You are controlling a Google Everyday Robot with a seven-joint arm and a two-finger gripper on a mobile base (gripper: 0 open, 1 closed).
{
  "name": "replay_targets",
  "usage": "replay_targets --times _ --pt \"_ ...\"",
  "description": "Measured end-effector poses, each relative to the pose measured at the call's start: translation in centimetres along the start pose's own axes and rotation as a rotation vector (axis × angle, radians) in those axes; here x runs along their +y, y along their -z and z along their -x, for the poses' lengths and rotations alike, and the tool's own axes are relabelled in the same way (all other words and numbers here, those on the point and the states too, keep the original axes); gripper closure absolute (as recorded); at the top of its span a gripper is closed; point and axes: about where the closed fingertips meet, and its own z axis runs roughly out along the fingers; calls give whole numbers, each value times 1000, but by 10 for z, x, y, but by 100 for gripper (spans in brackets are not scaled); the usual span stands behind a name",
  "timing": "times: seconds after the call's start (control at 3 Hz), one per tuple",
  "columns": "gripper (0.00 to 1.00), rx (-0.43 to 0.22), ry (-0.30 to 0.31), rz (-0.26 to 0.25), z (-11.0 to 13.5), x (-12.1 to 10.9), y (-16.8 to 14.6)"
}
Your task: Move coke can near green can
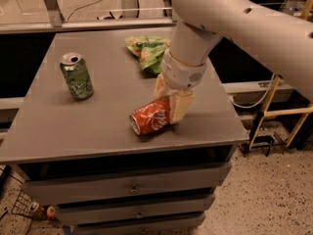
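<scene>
The red coke can (148, 118) lies on its side near the front of the grey table (98, 126), its silver top facing front left. My gripper (169, 101) comes down from the white arm and holds the can's right end between its two tan fingers (180, 105), one behind it and one in front. The can still rests on the table. The green can (77, 77) stands upright at the table's left, well apart from the coke can and the gripper.
A wrinkly green snack bag (147, 52) lies at the back of the table, just behind the arm. The table's front edge is close to the coke can, with drawers (132, 190) below. A yellow frame (288, 111) stands on the floor at right.
</scene>
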Motion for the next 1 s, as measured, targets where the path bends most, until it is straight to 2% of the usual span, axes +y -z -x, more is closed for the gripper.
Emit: replay_targets --times 0.33,0.67,1.0 --pt "95 -8 -33 -23 -4 -14 13" --pt "100 -58 -113 -101 -12 -43 45" --pt "100 -57 -112 -99 -12 -43 43"
